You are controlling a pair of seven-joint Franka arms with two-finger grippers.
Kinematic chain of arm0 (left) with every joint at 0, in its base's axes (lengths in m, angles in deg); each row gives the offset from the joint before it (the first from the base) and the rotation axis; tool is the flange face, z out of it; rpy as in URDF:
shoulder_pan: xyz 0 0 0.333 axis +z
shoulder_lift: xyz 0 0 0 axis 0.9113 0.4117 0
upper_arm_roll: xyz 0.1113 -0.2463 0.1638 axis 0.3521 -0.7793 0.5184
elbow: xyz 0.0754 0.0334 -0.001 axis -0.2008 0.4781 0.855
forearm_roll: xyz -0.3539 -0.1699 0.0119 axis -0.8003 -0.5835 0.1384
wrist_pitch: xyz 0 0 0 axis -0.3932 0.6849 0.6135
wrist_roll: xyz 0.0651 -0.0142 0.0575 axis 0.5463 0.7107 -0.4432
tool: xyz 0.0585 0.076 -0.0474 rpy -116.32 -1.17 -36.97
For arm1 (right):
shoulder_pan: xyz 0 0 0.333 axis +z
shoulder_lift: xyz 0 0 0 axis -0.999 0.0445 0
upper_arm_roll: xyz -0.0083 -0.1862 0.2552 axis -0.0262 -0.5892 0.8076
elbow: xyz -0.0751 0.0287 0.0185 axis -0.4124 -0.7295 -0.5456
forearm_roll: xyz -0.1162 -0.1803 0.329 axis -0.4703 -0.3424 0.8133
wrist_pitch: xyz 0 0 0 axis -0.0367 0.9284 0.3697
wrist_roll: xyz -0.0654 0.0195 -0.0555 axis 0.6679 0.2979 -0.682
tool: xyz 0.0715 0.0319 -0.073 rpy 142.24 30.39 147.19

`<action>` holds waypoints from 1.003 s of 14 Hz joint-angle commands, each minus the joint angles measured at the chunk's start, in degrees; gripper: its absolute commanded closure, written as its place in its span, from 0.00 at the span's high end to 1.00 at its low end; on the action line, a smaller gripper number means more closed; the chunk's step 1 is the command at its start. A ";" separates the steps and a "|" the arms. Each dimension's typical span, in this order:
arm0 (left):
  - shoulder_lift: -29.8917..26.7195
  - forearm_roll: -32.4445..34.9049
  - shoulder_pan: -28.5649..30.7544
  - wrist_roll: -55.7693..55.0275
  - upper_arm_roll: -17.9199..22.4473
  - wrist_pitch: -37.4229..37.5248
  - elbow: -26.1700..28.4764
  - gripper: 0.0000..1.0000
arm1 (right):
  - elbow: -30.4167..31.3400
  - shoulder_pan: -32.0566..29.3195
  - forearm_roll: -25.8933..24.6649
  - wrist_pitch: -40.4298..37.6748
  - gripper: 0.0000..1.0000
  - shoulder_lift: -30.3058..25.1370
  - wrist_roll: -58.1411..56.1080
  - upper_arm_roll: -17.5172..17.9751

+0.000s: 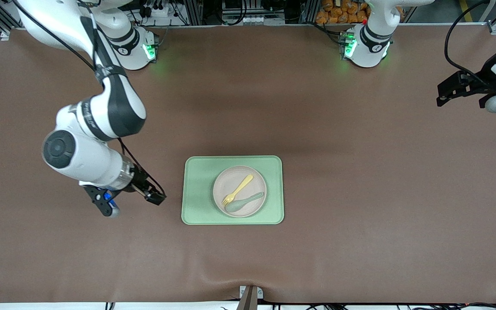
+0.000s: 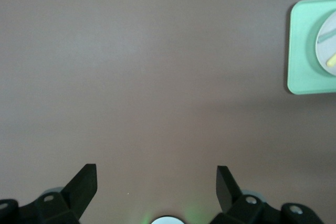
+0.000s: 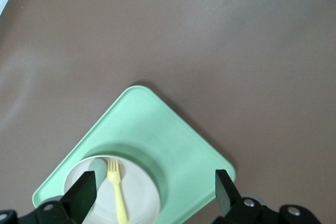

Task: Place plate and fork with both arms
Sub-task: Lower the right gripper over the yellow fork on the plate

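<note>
So the plate (image 1: 239, 191) sits on the green tray (image 1: 196, 189) mid-worktop, with the fork (image 1: 237, 189) and a spoon (image 1: 243, 202) lying on it. Right tool (image 1: 155, 196) hangs beside the tray, fingers apart. Left tool (image 1: 446, 92) waits over its end of the worktop (image 1: 360, 172), fingers apart too.

Fork (image 1: 237, 189) and spoon (image 1: 244, 203) side by side on plate (image 1: 220, 183), apparently centred in tray (image 1: 196, 189).

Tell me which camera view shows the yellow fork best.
The front view: the whole fork shows, lying on the plate beside the green spoon. The right wrist view shows the fork except for its handle end, low in the picture between the open fingers. The left wrist view catches only a yellow tip.
</note>
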 commanded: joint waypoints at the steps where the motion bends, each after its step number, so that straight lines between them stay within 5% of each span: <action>1: -3.12 -1.38 -2.62 2.26 1.00 0.83 2.97 1.00 | -9.34 4.05 -3.33 0.37 1.00 8.20 7.65 -0.77; 5: -6.03 -1.39 -3.34 3.84 1.09 0.91 6.50 1.00 | -10.13 7.83 -4.03 6.43 1.00 12.15 13.45 -0.86; 11: -6.03 -1.47 -0.36 5.61 1.00 2.06 5.36 1.00 | -21.01 13.90 -5.71 6.71 0.98 22.87 19.70 -2.35; 14: -5.85 -1.65 1.59 5.61 1.00 1.97 5.18 1.00 | -22.62 14.61 -5.45 6.53 0.91 23.86 20.41 -1.83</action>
